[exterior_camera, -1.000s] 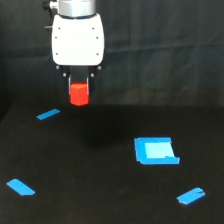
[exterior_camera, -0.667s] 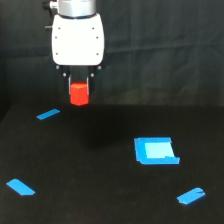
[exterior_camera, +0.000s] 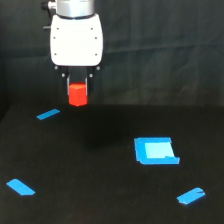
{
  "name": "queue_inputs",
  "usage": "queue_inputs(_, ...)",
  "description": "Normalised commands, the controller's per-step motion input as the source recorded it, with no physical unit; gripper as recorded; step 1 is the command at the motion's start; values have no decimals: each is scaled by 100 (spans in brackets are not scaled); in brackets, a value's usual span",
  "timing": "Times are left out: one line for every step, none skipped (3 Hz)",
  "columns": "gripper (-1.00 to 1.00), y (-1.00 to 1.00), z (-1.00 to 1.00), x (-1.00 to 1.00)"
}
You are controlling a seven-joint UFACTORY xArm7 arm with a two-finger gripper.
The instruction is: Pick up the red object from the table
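The red object (exterior_camera: 77, 94) is a small bright red-orange block held between the dark fingers of my gripper (exterior_camera: 77, 93), below its white body. The gripper is shut on it and holds it well above the black table (exterior_camera: 100, 170), at the upper left of the exterior view. The block's lower part sticks out beneath the fingertips. A faint dark shadow lies on the table below and to the right of it.
A blue square patch (exterior_camera: 155, 150) lies on the table at the right. Blue tape strips lie at the left (exterior_camera: 48, 114), the lower left (exterior_camera: 20, 187) and the lower right (exterior_camera: 190, 196). A dark backdrop stands behind.
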Motion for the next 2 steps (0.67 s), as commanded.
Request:
queue_inputs(-99,-1,0,-9)
queue_inputs(-97,-3,-4,5)
